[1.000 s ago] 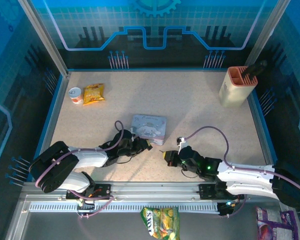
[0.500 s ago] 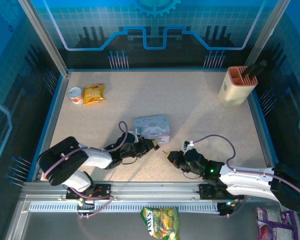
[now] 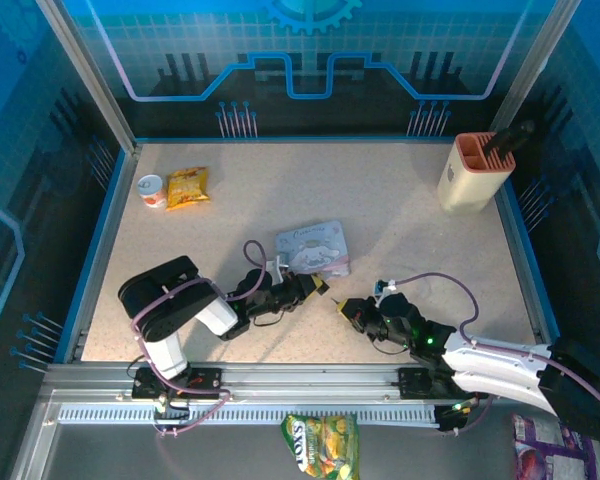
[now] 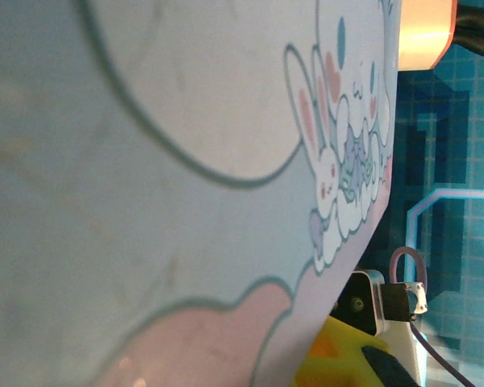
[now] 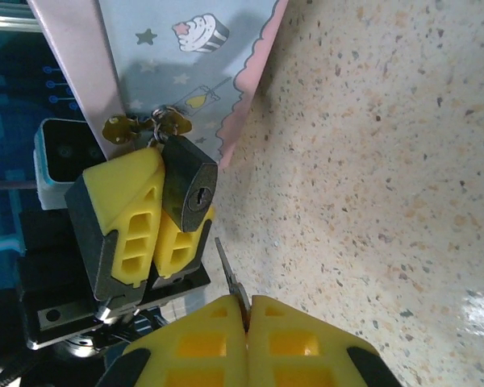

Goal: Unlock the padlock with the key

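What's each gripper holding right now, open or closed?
Left gripper: closed on the padlock.
Right gripper: closed on the key.

This is a robot lab, a small test booth made for robots. A left arm [image 3: 170, 300] and a right arm [image 3: 495, 362] are bolted to a metal rail [image 3: 310, 380] at the near edge of a speckled table [image 3: 410, 230] with a blue rim. Thin cables [image 3: 425, 277] loop off the arms. Shiny blue walls [image 3: 310, 60] with grid lines and a gear picture stand around the table, far past the jaws of the left gripper [image 3: 318, 288] and the right gripper [image 3: 340, 307]. Well away from both sets of jaws sit practice things: a yellow snack bag [image 3: 188, 187], a little cup [image 3: 152, 190] and a beige holder [image 3: 470, 175]. Behind the jaws, below the rail, lies a green snack bag [image 3: 322, 445].
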`<state>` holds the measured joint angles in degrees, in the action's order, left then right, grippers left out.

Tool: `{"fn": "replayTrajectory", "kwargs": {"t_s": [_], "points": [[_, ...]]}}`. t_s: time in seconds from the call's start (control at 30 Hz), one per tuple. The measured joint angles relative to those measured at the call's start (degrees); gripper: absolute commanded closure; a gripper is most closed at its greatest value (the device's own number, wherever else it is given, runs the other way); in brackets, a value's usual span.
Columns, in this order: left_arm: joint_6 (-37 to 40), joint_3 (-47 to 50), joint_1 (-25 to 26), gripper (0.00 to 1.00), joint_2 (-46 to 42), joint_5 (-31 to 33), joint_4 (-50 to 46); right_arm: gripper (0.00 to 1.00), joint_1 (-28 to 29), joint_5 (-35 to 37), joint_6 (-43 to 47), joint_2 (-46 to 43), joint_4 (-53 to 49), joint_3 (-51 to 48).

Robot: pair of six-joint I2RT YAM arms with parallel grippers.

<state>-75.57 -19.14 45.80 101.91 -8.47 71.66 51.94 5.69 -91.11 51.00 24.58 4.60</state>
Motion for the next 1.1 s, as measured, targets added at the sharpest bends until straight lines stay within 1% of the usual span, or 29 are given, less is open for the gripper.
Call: {"fn": "replayTrajectory", "kwargs": {"t_s": [0.17, 0.4, 1.1], "points": [[-1.07, -0.24, 0.55, 1.0, 0.22, -0.31, 0.63, 1.0, -1.79, -1.64, 0.04, 0.5, 1.68, -0.04], [-2.29, -0.24, 0.87, 1.0, -0.5, -0.63, 0.02, 1.0, -2.51, -2.62, 0.04, 0.76, 2.12, -0.04], [-2.56, -0.24, 1.79, 1.0, -0.74, 0.09, 0.04, 1.0, -2.49, -2.95, -1.53, 1.16, 3.1, -0.07]]}}
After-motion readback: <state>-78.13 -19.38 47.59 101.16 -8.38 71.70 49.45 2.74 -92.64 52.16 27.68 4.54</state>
